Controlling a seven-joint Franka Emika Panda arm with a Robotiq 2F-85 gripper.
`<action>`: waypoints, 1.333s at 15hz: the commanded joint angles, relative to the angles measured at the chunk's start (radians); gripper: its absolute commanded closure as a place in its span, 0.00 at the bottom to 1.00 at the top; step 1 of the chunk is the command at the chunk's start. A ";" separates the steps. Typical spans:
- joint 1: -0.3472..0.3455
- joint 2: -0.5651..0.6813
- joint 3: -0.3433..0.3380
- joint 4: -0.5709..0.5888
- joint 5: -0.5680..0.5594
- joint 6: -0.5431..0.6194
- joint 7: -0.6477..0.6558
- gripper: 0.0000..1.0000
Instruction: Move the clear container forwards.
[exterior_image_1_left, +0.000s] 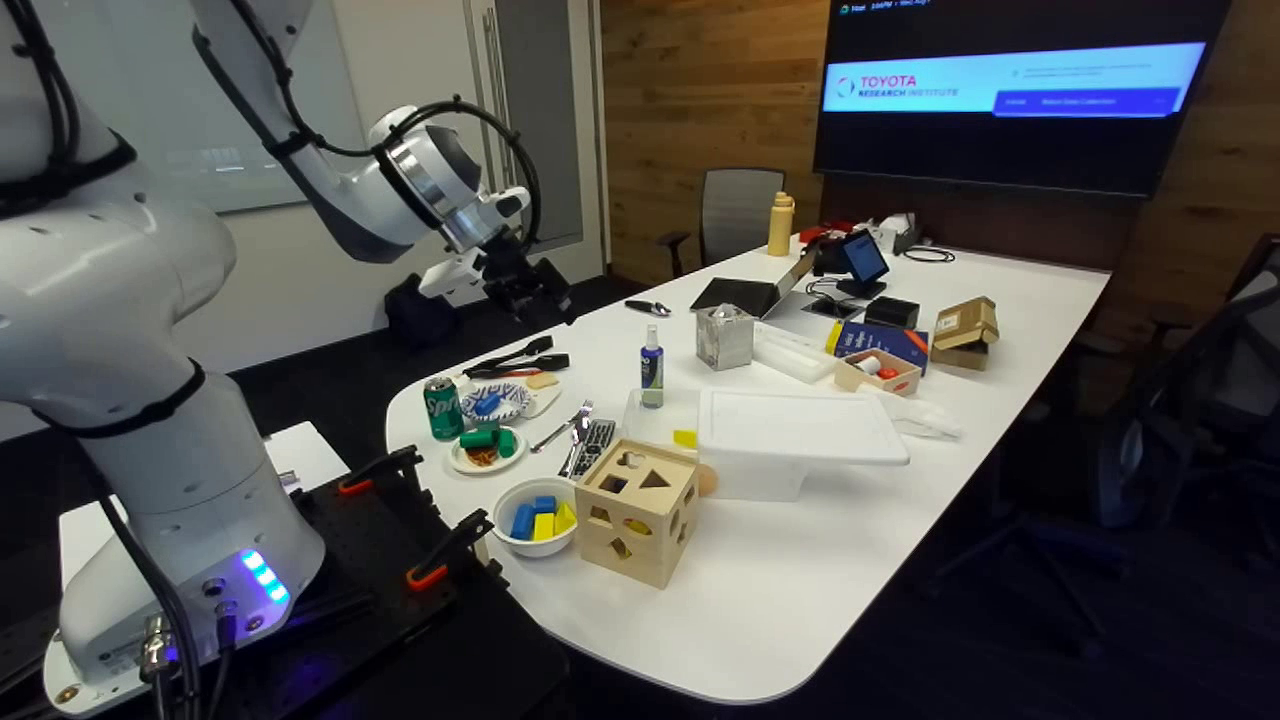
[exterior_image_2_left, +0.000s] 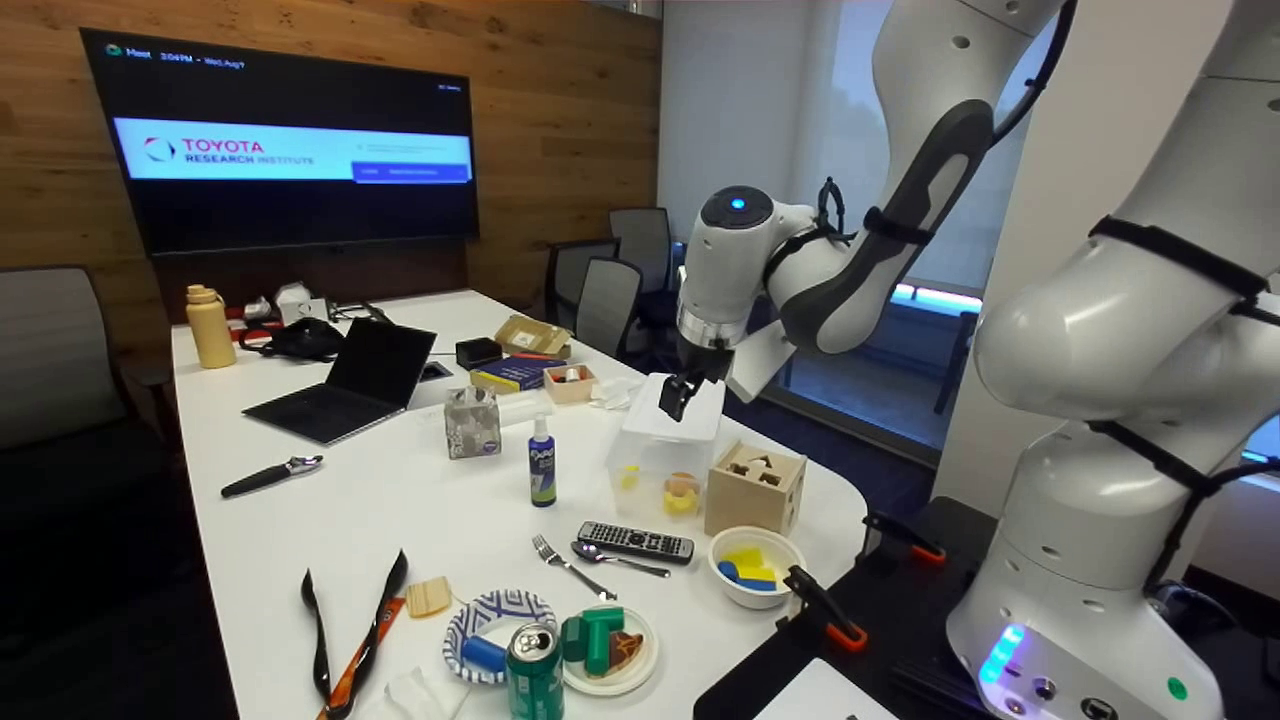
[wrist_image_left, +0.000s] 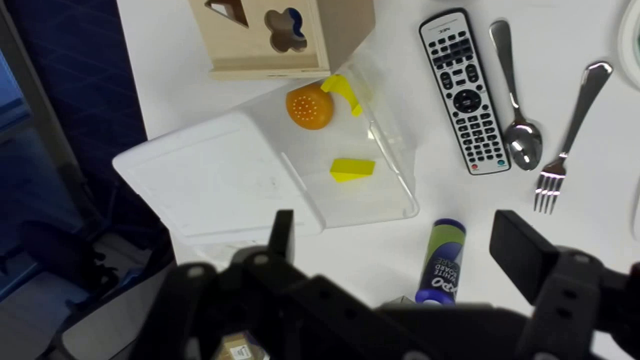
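One wide-spread claw (wrist_image_left: 403, 245), clear container (exterior_image_1_left: 750, 478) beside wooden cube (exterior_image_1_left: 640, 508), bare tabletop (exterior_image_1_left: 760, 590) towards its edge

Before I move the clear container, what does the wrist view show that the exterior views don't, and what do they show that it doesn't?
Only the wrist view: the white-speckled top of the orange piece, and something blue through the flower-shaped hole in the wooden box.
Only the exterior views: the laptop, green can, yellow bottle and wall screen.
Shared: the clear container, white lid, remote, spray bottle and gripper.
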 joint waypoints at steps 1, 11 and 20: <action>-0.086 0.187 0.087 0.072 -0.138 -0.119 0.125 0.00; -0.110 0.202 0.075 0.030 0.116 -0.075 -0.044 0.00; -0.126 0.227 0.092 0.088 -0.212 -0.103 0.176 0.00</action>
